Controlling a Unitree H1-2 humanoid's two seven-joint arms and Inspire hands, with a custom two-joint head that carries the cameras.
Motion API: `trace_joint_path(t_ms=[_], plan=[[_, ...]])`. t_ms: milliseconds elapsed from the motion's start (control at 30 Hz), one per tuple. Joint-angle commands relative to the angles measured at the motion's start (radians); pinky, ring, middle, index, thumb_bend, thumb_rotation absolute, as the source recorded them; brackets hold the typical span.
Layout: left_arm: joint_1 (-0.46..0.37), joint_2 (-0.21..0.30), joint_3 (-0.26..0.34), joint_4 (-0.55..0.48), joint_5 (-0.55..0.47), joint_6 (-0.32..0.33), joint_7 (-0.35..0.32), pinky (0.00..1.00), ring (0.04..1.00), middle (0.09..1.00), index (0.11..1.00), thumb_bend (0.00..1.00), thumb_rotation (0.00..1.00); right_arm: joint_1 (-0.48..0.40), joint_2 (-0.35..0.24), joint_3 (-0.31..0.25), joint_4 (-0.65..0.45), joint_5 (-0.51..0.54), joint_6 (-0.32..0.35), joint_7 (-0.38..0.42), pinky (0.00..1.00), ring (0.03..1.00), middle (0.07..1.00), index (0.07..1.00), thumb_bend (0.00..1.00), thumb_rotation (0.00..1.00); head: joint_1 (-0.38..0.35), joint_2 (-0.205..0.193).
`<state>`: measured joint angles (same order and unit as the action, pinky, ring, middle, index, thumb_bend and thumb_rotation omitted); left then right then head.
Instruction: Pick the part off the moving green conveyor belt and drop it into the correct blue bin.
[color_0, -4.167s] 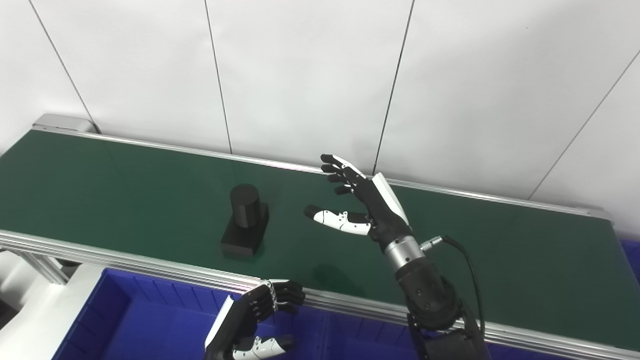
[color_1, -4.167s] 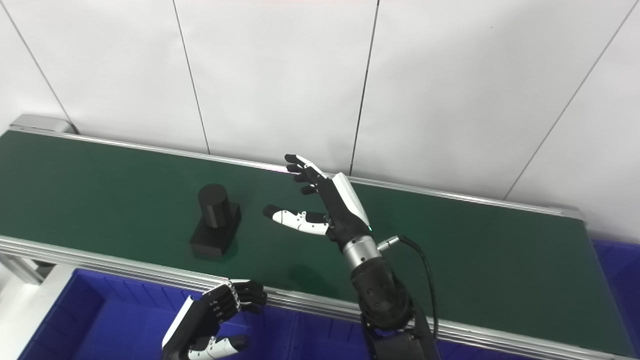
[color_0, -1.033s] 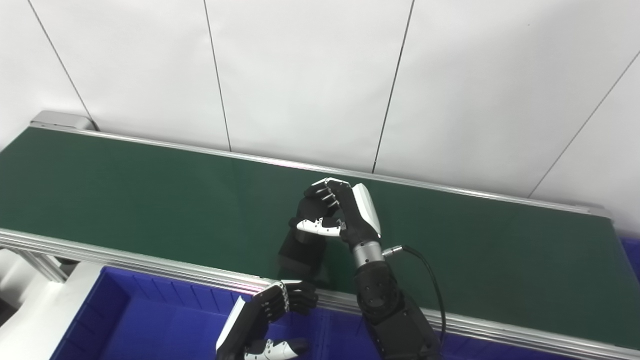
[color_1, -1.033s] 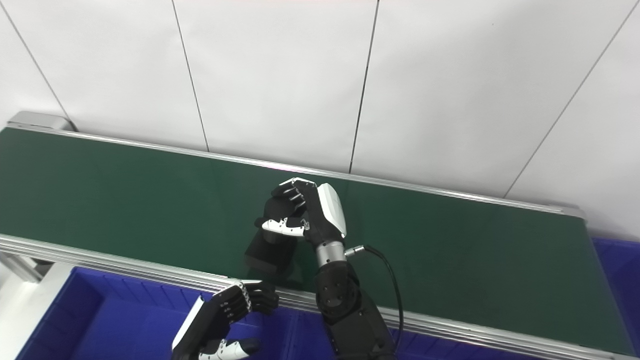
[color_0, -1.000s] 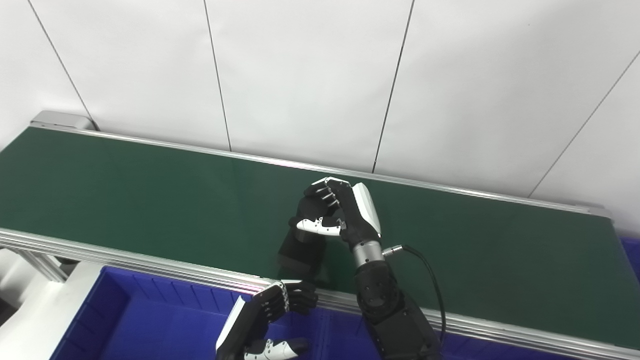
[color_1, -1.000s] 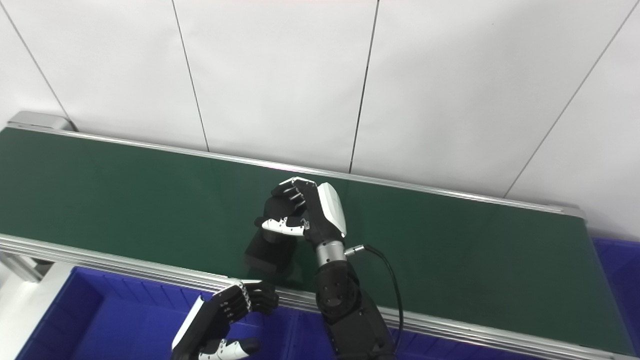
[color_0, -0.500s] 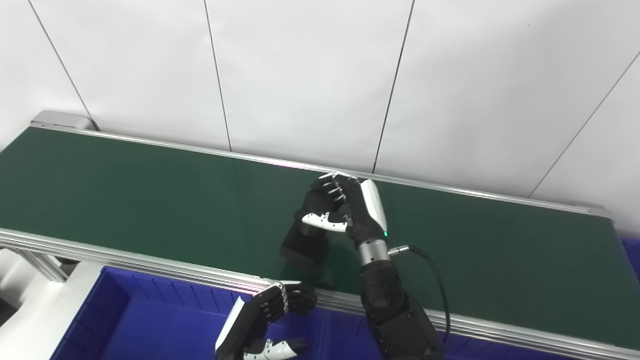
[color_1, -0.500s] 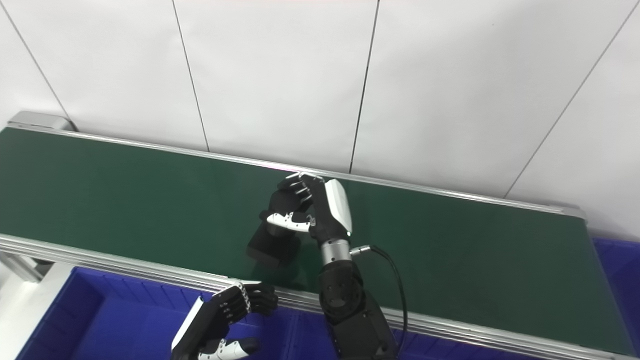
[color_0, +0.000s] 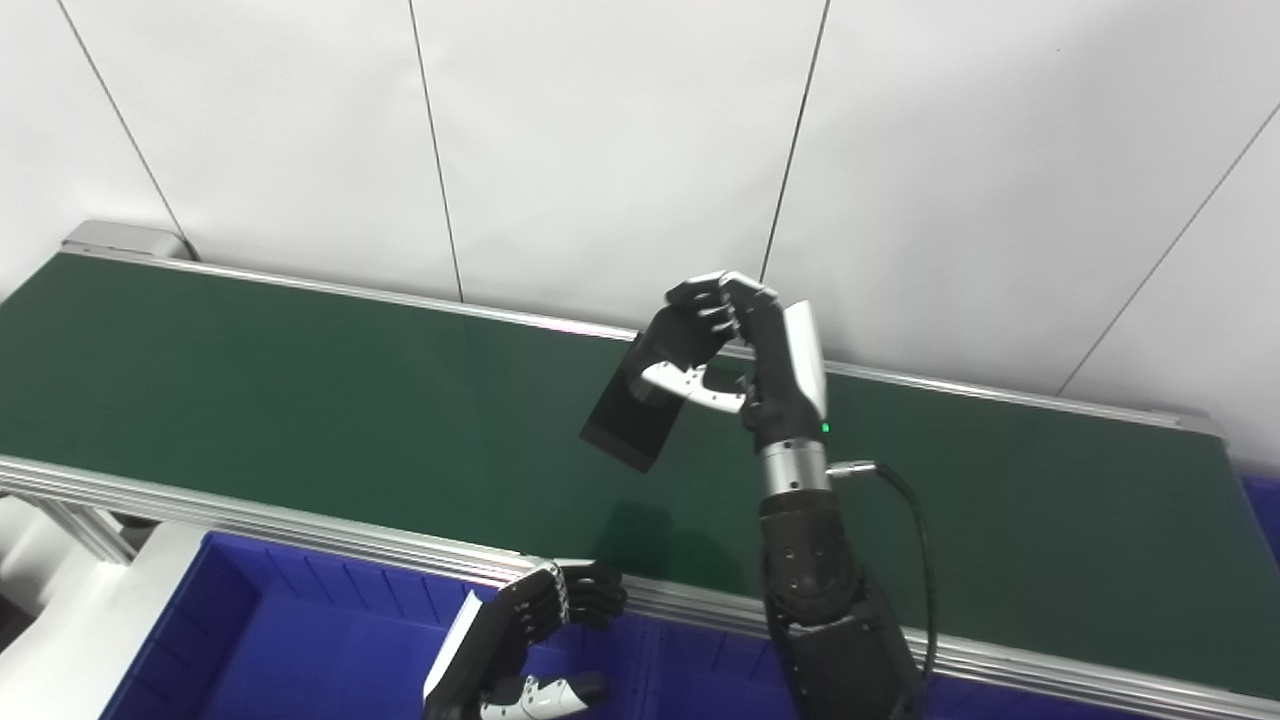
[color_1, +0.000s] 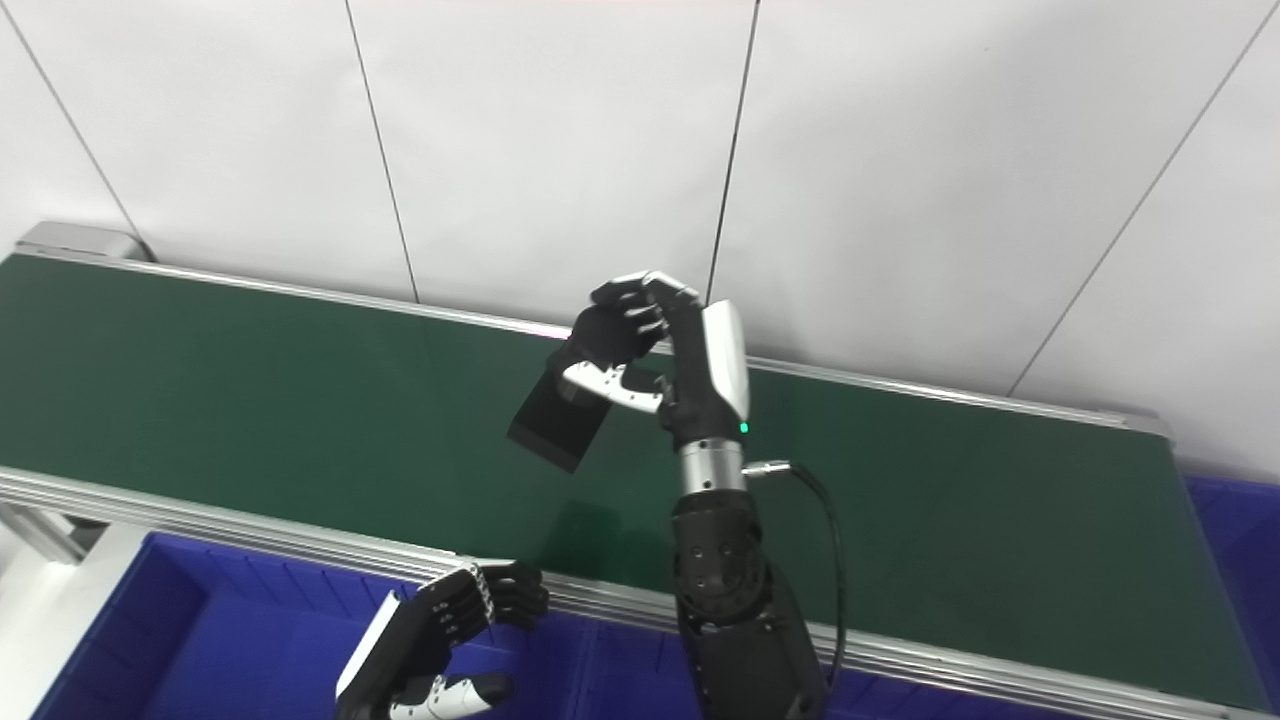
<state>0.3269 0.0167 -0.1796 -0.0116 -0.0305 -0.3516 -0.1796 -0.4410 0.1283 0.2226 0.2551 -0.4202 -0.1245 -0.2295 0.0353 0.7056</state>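
The black part (color_0: 635, 420), a cylinder on a block base, hangs tilted in the air above the green conveyor belt (color_0: 250, 390). My right hand (color_0: 735, 345) is shut on its cylinder end, raised well above the belt; the cylinder still shows between the fingers and the thumb. The part also shows in the right eye view (color_1: 555, 420) with the right hand (color_1: 665, 340). My left hand (color_0: 520, 650) hovers low over the blue bin (color_0: 300, 650) at the near edge, fingers curled, thumb out, holding nothing.
The belt's metal side rail (color_0: 300, 535) runs along the near edge between belt and bins. A second blue bin (color_1: 1235, 540) shows at the far right. A white panelled wall (color_0: 600, 150) stands right behind the belt.
My right hand has lifted the part off the belt and carried it up and a little right; the part now hangs tilted. The left hand has barely moved.
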Motion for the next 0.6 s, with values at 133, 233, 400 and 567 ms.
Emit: trace_joint_path(t_ms=[133,233,400,567], plan=[[-0.014,0.01,0.003,-0.009,-0.03,-0.022,-0.011,0.6,0.64,0.653,0.675,0.93,0.48,0.004,-0.018,-0.026,-0.157,0.009,0.045,0.032,0.34,0.438,0.513,0.521,0.5,0.0,-0.012,-0.004],[-0.017,0.012,0.005,-0.007,-0.03,-0.023,-0.012,0.6,0.637,0.65,0.673,0.94,0.48,0.028,-0.03,-0.035,-0.227,0.021,0.069,0.057,0.34,0.434,0.51,0.517,0.5,0.0,-0.019,-0.004],[-0.023,0.016,0.008,0.003,-0.032,-0.027,-0.015,0.6,0.638,0.649,0.672,0.94,0.48,0.063,-0.038,-0.049,-0.327,0.003,0.111,0.069,0.35,0.442,0.513,0.489,0.5,0.0,-0.029,-0.008],[-0.025,0.021,0.009,0.002,-0.038,-0.021,-0.017,0.6,0.641,0.652,0.672,0.95,0.49,0.095,-0.048,-0.064,-0.428,0.01,0.142,0.089,0.34,0.453,0.53,0.442,0.5,0.0,-0.045,-0.008]])
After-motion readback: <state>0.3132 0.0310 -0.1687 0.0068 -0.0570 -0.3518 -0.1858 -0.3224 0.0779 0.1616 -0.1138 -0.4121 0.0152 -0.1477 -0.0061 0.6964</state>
